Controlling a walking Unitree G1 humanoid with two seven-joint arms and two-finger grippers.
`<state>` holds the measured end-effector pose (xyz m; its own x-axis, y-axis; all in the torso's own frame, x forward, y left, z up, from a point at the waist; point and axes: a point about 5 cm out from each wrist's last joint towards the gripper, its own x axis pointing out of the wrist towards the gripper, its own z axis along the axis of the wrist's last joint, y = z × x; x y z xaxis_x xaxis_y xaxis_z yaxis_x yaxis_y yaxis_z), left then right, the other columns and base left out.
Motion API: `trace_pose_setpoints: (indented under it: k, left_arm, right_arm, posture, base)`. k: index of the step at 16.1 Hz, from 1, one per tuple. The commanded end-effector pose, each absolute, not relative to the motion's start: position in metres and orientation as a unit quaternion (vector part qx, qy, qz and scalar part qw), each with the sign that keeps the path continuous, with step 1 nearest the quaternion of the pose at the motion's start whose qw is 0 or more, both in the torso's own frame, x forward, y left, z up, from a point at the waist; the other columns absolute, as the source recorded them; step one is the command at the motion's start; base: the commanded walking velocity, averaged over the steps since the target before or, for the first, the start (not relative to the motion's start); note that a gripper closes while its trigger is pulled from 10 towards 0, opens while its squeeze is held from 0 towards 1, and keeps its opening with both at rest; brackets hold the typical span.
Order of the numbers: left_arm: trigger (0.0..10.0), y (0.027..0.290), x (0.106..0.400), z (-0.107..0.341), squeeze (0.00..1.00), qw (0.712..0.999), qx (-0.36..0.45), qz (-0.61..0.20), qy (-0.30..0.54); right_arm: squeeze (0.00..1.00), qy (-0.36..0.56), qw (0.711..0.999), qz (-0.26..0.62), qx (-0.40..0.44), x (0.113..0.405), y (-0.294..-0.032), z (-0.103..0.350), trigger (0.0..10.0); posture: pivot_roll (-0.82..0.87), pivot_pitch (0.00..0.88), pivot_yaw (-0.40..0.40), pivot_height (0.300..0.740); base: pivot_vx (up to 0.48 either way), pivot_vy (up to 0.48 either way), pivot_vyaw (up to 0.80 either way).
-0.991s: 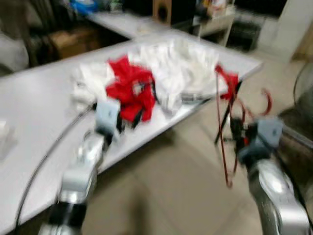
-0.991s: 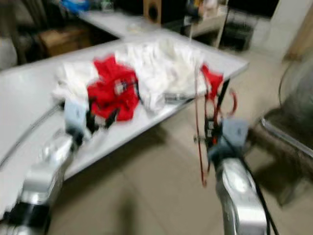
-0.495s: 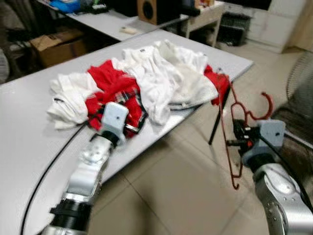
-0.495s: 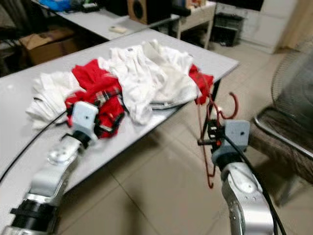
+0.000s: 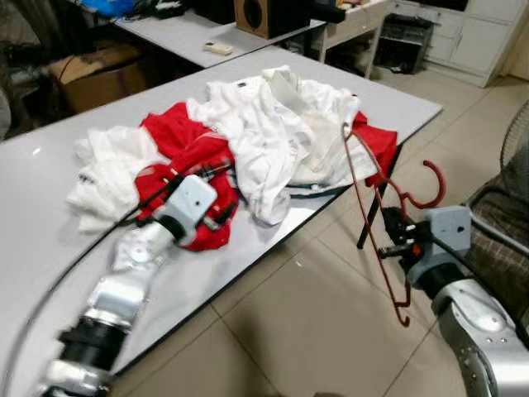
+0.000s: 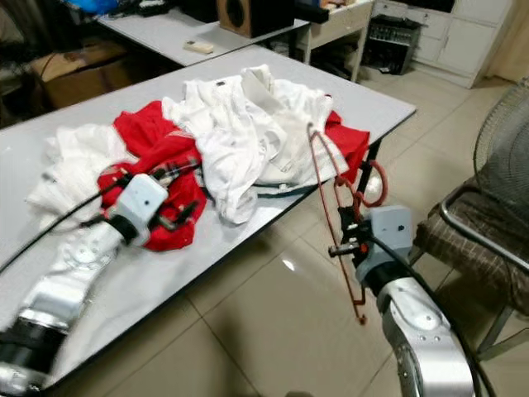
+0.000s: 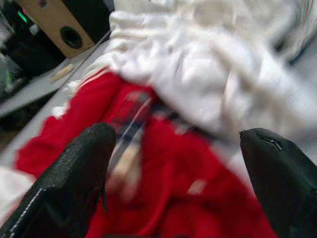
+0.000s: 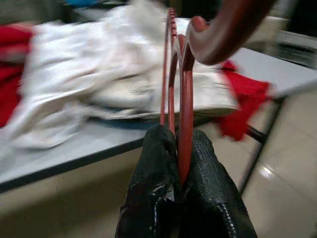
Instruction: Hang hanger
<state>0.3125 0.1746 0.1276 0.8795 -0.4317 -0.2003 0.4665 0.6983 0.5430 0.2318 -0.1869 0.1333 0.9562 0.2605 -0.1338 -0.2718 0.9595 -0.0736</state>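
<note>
Right end effector clamped on the red hanger, lower right.
Left end effector spread wide over red cloth on the tabletop.

We see a grey worktop on a beige tiled floor. Behind it stands a second table with a wooden speaker. A cardboard box sits at the left, white cabinets at the back, and a chair at the right.

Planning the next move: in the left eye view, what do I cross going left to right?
White garment → left gripper over the red garment → white shirts → red hanger → right gripper.
</note>
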Motion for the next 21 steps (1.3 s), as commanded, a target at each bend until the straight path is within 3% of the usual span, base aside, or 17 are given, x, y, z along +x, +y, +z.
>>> trace_pose_setpoints:
  k: [1,3,4,5,6,7,8,9,10,11,12,21]
  left_arm:
    - [10.0,0.179,0.315,0.130,0.35,0.900,0.349,-0.260,0.029]
    - [10.0,0.187,0.320,0.134,0.13,0.873,0.404,-0.270,0.036]
    - [10.0,0.195,0.326,0.137,0.07,0.849,0.451,-0.271,0.041]
    - [9.3,0.199,0.330,0.138,0.07,0.838,0.472,-0.269,0.049]
    - [6.5,0.200,0.334,0.138,0.06,0.829,0.487,-0.268,0.056]
    - [4.6,0.200,0.335,0.137,0.06,0.827,0.491,-0.268,0.059]
    - [3.1,0.201,0.338,0.132,0.06,0.817,0.507,-0.267,0.062]
    - [2.5,0.201,0.340,0.128,0.05,0.811,0.518,-0.265,0.064]
    - [0.8,0.201,0.341,0.125,0.05,0.806,0.525,-0.265,0.067]
    - [0.8,0.202,0.342,0.123,0.05,0.802,0.531,-0.264,0.069]
    - [0.0,0.206,0.344,0.119,0.04,0.791,0.551,-0.254,0.079]
    - [0.0,0.206,0.356,0.120,0.00,0.797,0.558,-0.227,0.046]
  right_arm:
    - [0.00,0.062,0.980,0.177,-0.059,0.226,-0.183,0.134,10.0]
    - [0.00,0.065,0.977,0.189,-0.079,0.223,-0.190,0.134,10.0]
    - [0.00,0.061,0.977,0.184,-0.088,0.222,-0.196,0.135,10.0]
    - [0.00,0.060,0.978,0.180,-0.090,0.222,-0.197,0.135,10.0]
    - [0.00,0.058,0.978,0.180,-0.091,0.221,-0.195,0.134,10.0]
    - [0.00,0.057,0.978,0.180,-0.090,0.221,-0.194,0.135,10.0]
    - [0.00,0.053,0.978,0.183,-0.088,0.220,-0.189,0.135,10.0]
    - [0.00,0.052,0.977,0.186,-0.086,0.219,-0.187,0.134,10.0]
    - [0.00,0.052,0.977,0.187,-0.086,0.218,-0.186,0.133,10.0]
    - [0.00,0.051,0.977,0.188,-0.086,0.218,-0.185,0.132,10.0]
    - [0.00,0.051,0.977,0.191,-0.085,0.218,-0.184,0.132,10.0]
    - [0.00,0.042,0.975,0.202,-0.078,0.216,-0.177,0.129,10.0]
  posture:
    - [-0.16,0.000,0.034,0.740]
    - [-0.16,0.000,0.036,0.740]
    - [-0.17,0.000,0.038,0.740]
    - [-0.18,0.000,0.046,0.740]
    - [-0.19,0.000,0.051,0.740]
    - [-0.19,0.000,0.054,0.740]
    - [-0.20,0.000,0.057,0.740]
    - [-0.20,0.000,0.059,0.740]
    - [-0.20,0.000,0.060,0.740]
    - [-0.20,0.000,0.060,0.740]
    - [-0.19,0.000,0.057,0.740]
    - [-0.19,0.000,0.063,0.740]
  base:
    - [0.000,0.000,0.00]
    - [0.000,0.000,0.00]
    - [0.000,0.000,0.00]
    - [0.000,0.000,0.00]
    - [0.000,0.000,0.00]
    - [0.000,0.000,0.00]
    - [0.000,0.000,0.00]
    - [0.000,0.000,0.00]
    - [0.000,0.000,0.00]
    - [0.000,0.000,0.00]
    - [0.000,0.000,0.00]
    - [0.000,0.000,0.00]
